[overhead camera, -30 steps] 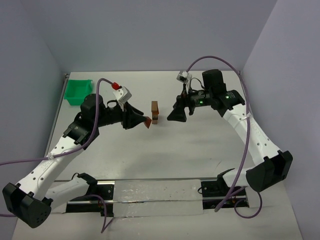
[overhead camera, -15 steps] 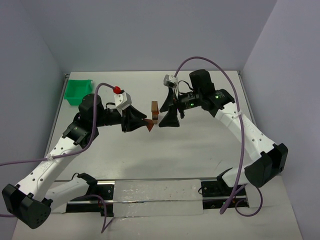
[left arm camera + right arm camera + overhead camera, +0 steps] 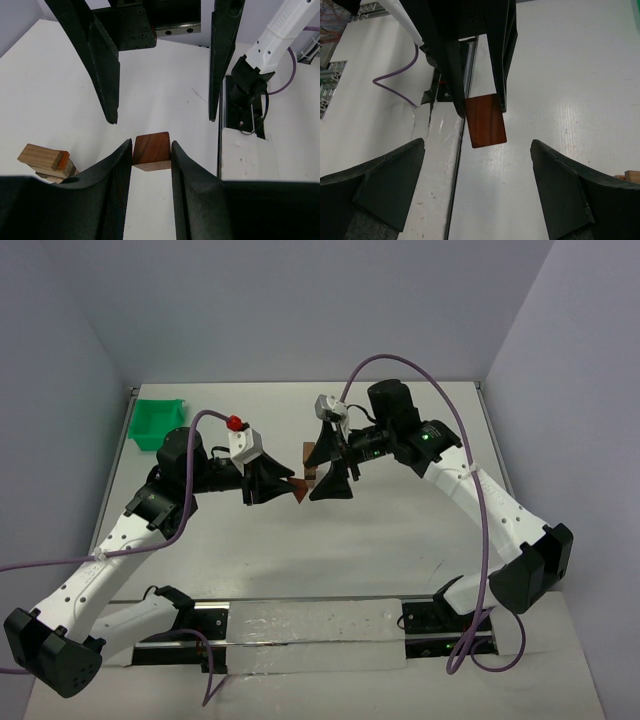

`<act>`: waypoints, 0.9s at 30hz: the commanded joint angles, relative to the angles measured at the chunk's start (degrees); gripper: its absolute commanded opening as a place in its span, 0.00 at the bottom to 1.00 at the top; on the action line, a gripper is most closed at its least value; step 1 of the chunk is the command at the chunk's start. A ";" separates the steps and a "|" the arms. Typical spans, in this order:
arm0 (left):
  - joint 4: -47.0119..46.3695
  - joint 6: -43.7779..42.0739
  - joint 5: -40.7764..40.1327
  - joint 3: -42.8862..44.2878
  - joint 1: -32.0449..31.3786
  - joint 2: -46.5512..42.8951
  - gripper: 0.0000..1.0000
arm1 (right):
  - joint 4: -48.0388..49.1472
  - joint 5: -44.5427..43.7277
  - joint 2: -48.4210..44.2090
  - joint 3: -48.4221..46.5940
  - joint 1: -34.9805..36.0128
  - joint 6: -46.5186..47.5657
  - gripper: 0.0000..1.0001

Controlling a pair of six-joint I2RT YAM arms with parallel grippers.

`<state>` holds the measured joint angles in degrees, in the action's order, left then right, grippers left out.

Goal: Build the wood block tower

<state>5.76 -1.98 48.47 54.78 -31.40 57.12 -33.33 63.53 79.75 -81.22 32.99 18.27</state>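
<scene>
A reddish-brown wood block (image 3: pixel 151 151) is pinched between the fingertips of my left gripper (image 3: pixel 151 147), which is shut on it and holds it above the table (image 3: pixel 400 530). My right gripper (image 3: pixel 322 472) faces it with jaws wide open, and the block (image 3: pixel 486 120) hangs just beyond the open fingertips (image 3: pixel 395 175). The wood block tower (image 3: pixel 310 453), a short stack of tan and brown blocks, stands just behind the two grippers and is partly hidden by the right one. In the left wrist view the tower (image 3: pixel 47 161) shows at lower left.
A green plastic bin (image 3: pixel 158 423) sits at the table's far left. A metal rail (image 3: pixel 300 625) with the arm bases runs along the near edge. Purple cables loop over both arms. White walls close in the table on three sides.
My right gripper has swung left from beside the tower to face the held block, its jaws opening wider. The left gripper has stayed almost still, shut on the block.
</scene>
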 commanded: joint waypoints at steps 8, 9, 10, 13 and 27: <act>-4.72 3.90 -0.02 2.52 0.11 -1.64 0.00 | -1.90 2.34 3.70 -4.87 1.46 4.54 0.82; -4.91 4.05 -0.27 2.52 0.11 -1.72 0.00 | -2.06 2.45 3.91 -4.83 1.46 4.43 0.81; -5.02 4.18 -0.49 2.52 0.06 -1.80 0.00 | -2.32 2.53 4.10 -4.92 1.46 4.45 0.81; -5.24 4.26 -0.66 2.61 0.02 -1.84 0.00 | -2.81 2.84 4.55 -5.26 1.45 4.40 0.81; -5.29 4.24 -1.31 2.23 0.02 -2.13 0.00 | -5.91 3.74 6.70 -8.38 2.61 6.05 0.63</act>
<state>3.50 2.31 47.54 54.78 -31.40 56.28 -37.58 65.74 85.60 -86.13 34.74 22.79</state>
